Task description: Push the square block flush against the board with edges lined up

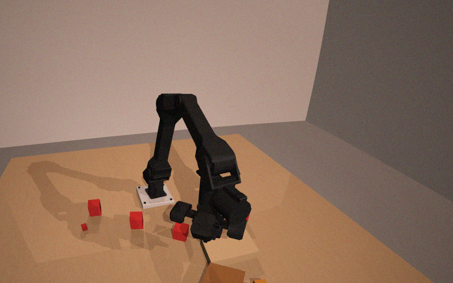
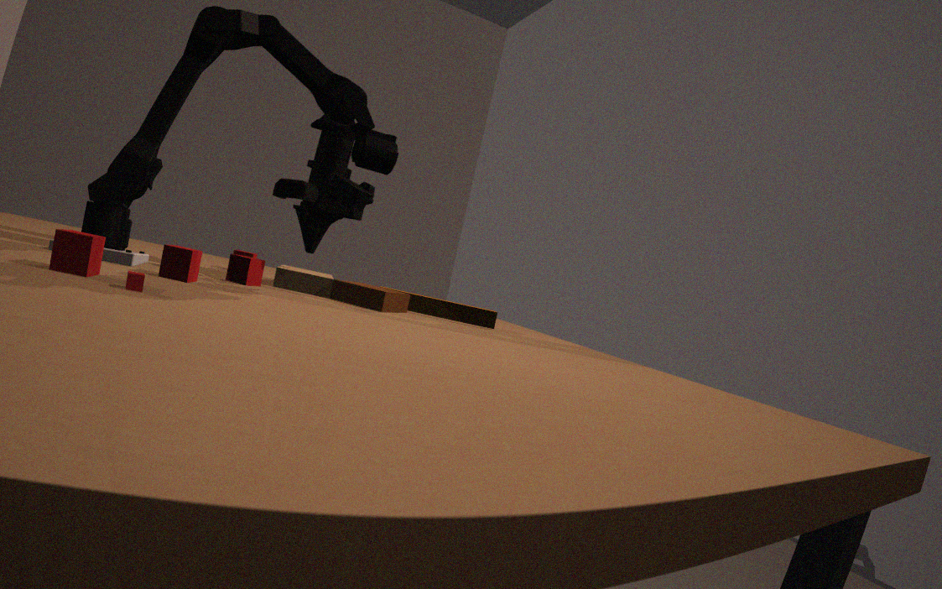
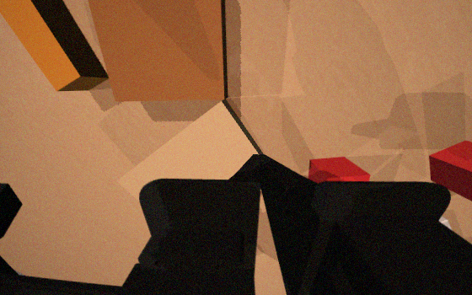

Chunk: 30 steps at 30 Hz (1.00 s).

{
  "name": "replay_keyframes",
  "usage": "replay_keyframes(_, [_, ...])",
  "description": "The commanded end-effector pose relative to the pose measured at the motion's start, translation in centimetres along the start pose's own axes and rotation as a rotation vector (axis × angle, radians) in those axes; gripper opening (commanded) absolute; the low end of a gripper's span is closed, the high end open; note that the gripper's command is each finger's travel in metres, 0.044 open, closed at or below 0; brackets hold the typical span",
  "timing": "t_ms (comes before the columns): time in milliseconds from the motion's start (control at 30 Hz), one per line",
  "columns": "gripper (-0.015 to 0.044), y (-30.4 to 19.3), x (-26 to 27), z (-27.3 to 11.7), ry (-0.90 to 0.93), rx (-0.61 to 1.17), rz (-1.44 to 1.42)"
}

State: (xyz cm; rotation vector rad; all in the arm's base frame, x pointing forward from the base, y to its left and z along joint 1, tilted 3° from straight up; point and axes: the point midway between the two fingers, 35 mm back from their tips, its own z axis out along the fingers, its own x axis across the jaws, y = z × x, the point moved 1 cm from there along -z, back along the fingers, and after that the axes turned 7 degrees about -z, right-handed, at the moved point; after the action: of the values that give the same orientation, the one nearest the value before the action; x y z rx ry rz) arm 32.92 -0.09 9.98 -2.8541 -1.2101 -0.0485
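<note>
A light tan, square-looking block lies flat on the table. A brown board lies beside it and runs out of the wrist view. One corner of the tan block meets or nearly meets a corner of the brown board. Their facing sides stand at an angle, with a wedge of table between them. My gripper is shut and empty. Its tips hang above the table near the tan block's dark-sided edge. The gripper hides part of the tan block.
An orange strip lies past the brown board. Red cubes stand towards the arm's white base plate, with a small red cube. Another red cube is mostly hidden behind the gripper.
</note>
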Motion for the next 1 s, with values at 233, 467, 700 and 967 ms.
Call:
replay_keyframes(233, [0.0000, -0.7, 3.1, -0.2, 0.003, -0.001, -0.397])
replay_keyframes(467, [0.0000, -1.5, 5.0, -0.2, 0.006, 0.000, -0.638])
replay_keyframes(700, [0.0000, -2.4, 6.8, -0.2, 0.010, 0.002, -0.878])
replay_keyframes(967, [0.0000, -3.4, 8.8, -0.2, 0.012, 0.000, -1.152])
